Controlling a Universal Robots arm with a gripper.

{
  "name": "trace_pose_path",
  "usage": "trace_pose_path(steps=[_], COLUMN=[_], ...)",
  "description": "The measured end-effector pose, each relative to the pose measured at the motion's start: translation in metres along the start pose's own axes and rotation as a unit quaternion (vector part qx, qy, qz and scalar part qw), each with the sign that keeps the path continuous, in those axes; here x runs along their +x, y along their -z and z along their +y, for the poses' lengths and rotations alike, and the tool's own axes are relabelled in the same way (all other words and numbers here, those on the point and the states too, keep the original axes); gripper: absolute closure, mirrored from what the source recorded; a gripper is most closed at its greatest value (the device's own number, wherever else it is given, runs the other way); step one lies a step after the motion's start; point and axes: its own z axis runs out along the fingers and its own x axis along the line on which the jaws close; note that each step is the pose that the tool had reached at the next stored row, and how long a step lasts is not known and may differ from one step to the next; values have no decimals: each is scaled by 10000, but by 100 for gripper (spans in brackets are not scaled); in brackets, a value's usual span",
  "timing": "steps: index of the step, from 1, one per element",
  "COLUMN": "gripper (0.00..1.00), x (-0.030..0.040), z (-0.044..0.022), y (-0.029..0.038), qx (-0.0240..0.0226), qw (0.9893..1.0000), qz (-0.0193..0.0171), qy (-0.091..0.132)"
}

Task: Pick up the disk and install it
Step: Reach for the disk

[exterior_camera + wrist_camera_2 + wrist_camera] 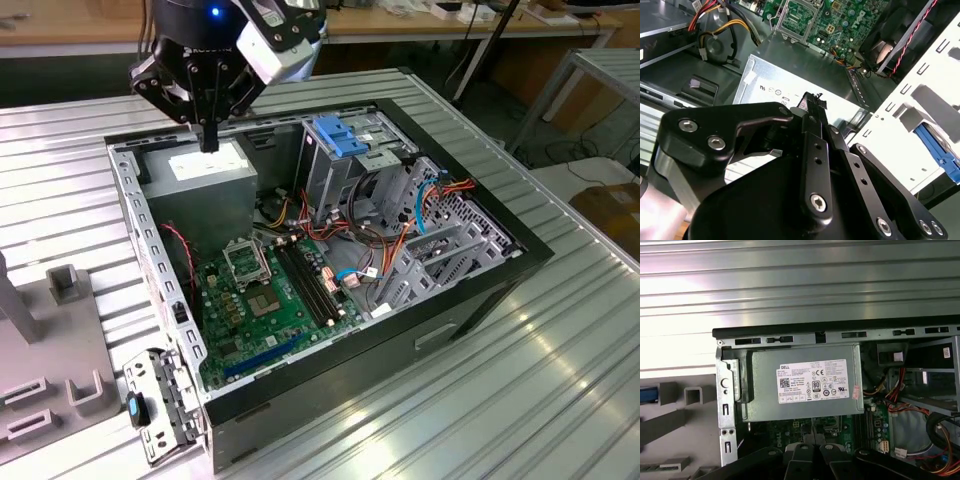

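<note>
Jaws closed and empty above the power supply; disk outside the case.

The gripper [208, 138] [814, 102] [813, 442] hangs over the open computer case [470, 300], which lies on its side on the ribbed metal desk [560, 380]. Its jaws are pressed together with nothing between them. They point down at the white sticker of the grey power supply [200, 178] [790, 75] [800, 385], which sits in the case's far corner on the exterior view's left. Whether the tips touch it I cannot tell. The disk [649, 394] [940, 152] shows as a strip of blue rail. It sits among grey holders [690, 395] on the desk, outside the case's perforated end wall [727, 410] and level with the power supply. It is well apart from the jaws. A blue latch plate [340, 135] tops the drive cage at the case's far edge.
</note>
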Motion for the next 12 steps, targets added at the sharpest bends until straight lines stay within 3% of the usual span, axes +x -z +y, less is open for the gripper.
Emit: trace_pose_path(steps=[12], gripper=[89], x=[69], z=[-5], y=[2], qx=[0], qw=[10000], qz=[0], qy=[0])
